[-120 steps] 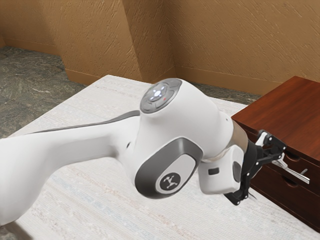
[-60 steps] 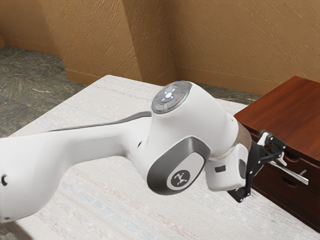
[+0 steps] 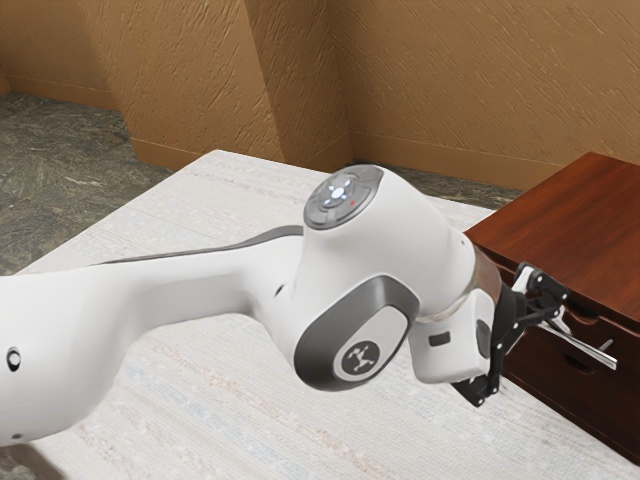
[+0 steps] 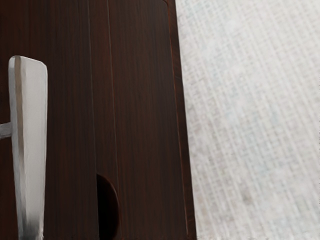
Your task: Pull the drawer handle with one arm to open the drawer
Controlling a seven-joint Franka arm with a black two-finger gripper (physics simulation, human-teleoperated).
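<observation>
We find the gripper (image 3: 545, 300) against the front of the dark wooden cabinet (image 3: 580, 215), at the exterior view's right, by the near end of the silver drawer handle (image 3: 590, 342). We cannot tell whether it is closed on the bar. In the wrist view the handle stands just off the drawer front (image 4: 135, 100), beside the pale table (image 4: 250, 125).

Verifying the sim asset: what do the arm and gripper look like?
The arm has glossy white rounded shells with grey joint inserts and a dark grey stripe along its long link. A grey cap bears a white logo, and a grey disc on top has pale buttons and a red dot. The gripper is black and angular.
</observation>
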